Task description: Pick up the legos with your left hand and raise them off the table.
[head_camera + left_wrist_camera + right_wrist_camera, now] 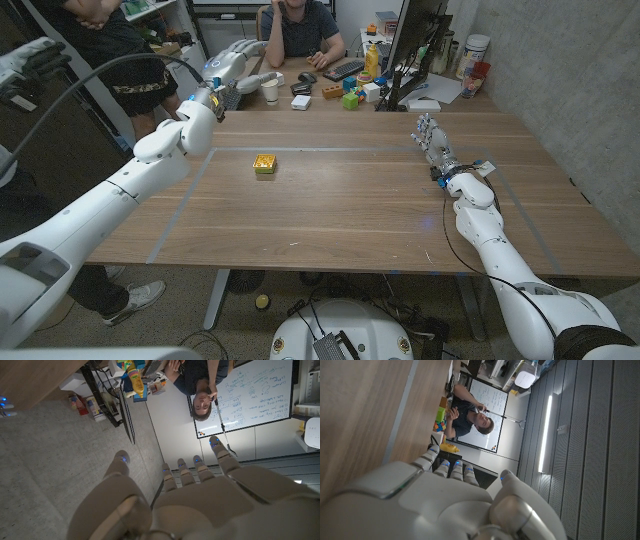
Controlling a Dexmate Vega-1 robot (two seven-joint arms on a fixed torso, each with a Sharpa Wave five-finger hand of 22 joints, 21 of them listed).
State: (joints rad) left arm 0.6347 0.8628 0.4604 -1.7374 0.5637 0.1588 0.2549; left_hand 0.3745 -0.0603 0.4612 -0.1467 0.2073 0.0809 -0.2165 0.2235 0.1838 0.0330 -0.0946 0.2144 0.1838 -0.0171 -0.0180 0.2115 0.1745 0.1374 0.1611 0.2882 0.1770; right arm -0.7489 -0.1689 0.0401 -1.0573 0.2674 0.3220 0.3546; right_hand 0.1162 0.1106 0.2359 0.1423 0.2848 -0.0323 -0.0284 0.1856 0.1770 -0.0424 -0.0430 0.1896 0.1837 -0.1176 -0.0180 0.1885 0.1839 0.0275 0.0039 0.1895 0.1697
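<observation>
Near the middle of the wooden table (340, 200), a little toward its far edge and left of centre, sits the small yellow lego block (265, 163), alone on the bare wood with nothing touching it. The left hand (236, 64) is raised above the table's far left corner, well apart from the block, its pale fingers (196, 467) spread and reaching outward with nothing between them; the left wrist view shows the same loose spread from behind. The right hand (432, 140) stands near the table's right edge, toward the far side, fingers level and apart, holding nothing; in the right wrist view its fingers (449, 467) point outward, well above the wood.

Beyond the far edge a second desk carries a black keyboard (343, 69), a white paper cup (270, 90), a cluster of coloured toy blocks (350, 95) and a dark monitor (412, 45). A seated person (305, 30) in a dark shirt leans there, one hand raised to their head. Behind that person hangs a whiteboard (255, 395) covered in blue handwriting, too small to read. A yellow bottle (371, 58) bears a label that cannot be made out.
</observation>
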